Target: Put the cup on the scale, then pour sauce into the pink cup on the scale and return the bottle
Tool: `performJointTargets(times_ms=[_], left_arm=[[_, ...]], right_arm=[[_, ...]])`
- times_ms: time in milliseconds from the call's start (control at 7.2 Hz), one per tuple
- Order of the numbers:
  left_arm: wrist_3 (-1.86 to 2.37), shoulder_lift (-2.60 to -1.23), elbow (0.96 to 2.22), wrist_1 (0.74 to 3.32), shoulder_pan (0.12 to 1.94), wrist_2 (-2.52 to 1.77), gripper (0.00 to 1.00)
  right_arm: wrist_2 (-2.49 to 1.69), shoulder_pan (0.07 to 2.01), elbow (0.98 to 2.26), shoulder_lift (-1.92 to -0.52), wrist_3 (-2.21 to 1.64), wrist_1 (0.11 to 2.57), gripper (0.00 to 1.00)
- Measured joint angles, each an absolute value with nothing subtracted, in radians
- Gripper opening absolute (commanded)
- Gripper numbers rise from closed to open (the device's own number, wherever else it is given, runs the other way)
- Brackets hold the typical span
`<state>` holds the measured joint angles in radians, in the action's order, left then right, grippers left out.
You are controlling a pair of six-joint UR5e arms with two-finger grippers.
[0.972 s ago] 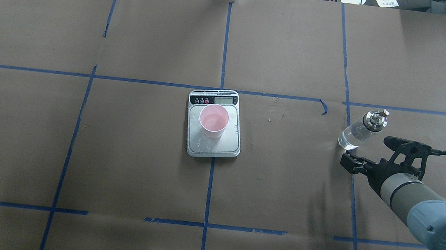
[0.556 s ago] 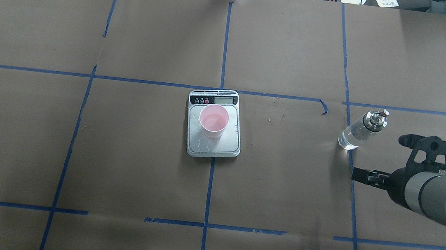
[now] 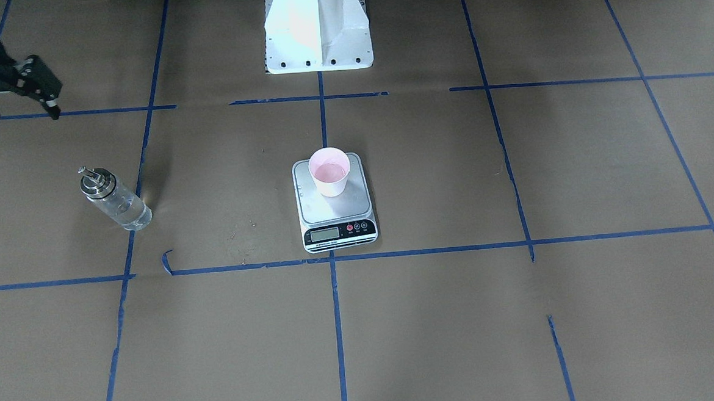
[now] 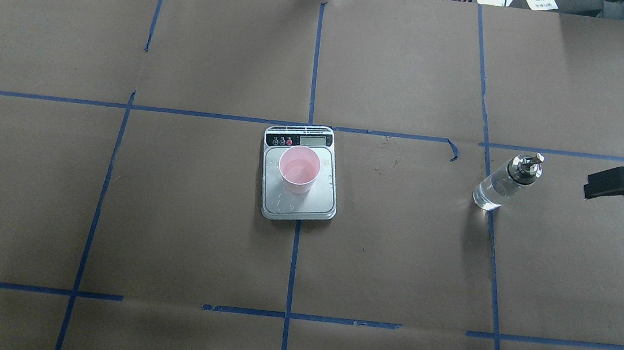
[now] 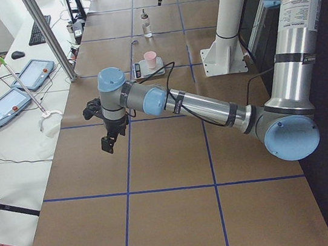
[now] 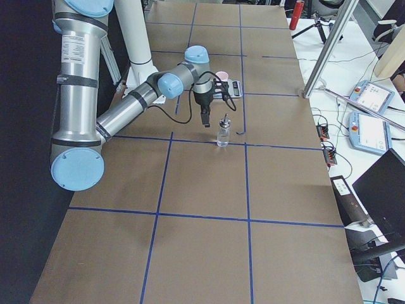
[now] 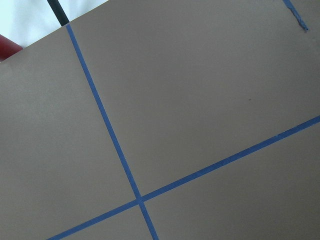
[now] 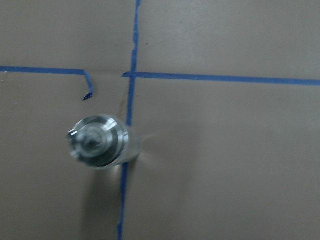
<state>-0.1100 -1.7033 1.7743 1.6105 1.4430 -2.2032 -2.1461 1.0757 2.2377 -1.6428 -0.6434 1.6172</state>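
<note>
The pale pink cup [image 4: 299,169] stands upright on the silver scale [image 4: 309,205] at the table's middle; both also show in the front view, cup [image 3: 330,171] and scale [image 3: 336,214]. The clear glass bottle [image 4: 505,182] with its silver collar stands upright on the table to the right, with clear liquid inside. It also shows in the front view [image 3: 114,198] and, from above, in the right wrist view [image 8: 97,141]. My right gripper [image 3: 20,113] is open and empty, raised, well apart from the bottle, at the overhead view's right edge [image 4: 601,185]. My left gripper [image 5: 108,140] shows only in the exterior left view; it is open and empty.
The white robot base [image 3: 317,25] stands at the table's robot side. Blue tape lines cross the brown paper cover. An operators' desk with tablets [image 5: 11,98] and a metal post [image 5: 48,35] lie beyond the far edge.
My right gripper has drawn away from the bottle, moving right and up towards the overhead view's edge. The bottle, cup and scale have not moved.
</note>
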Motion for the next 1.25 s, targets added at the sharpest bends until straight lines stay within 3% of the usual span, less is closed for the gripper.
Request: performJointTargets(times_ms=[278,556,972,1250], left_arm=[[-0.111,-1.675,1.769,1.616,1.447,-2.203,1.0],[-0.091,-1.654,1.75,1.633,1.449,-2.206,1.0],[-0.004,-1.644,1.707,1.647,1.457,-2.251,1.0],[-0.035,-1.638,1.628,1.647,1.504,-2.255,1.0]], right_arm=[[-2.308,1.336,1.997,-1.607,-0.218,1.618,1.0],[-2.349,1.468,1.833,-1.604,0.026,1.618,1.0],[-2.35,1.499,1.619,-1.592,0.088,1.547,1.0],[-2.352,1.504,1.566,-1.593,0.068,1.493,1.0]])
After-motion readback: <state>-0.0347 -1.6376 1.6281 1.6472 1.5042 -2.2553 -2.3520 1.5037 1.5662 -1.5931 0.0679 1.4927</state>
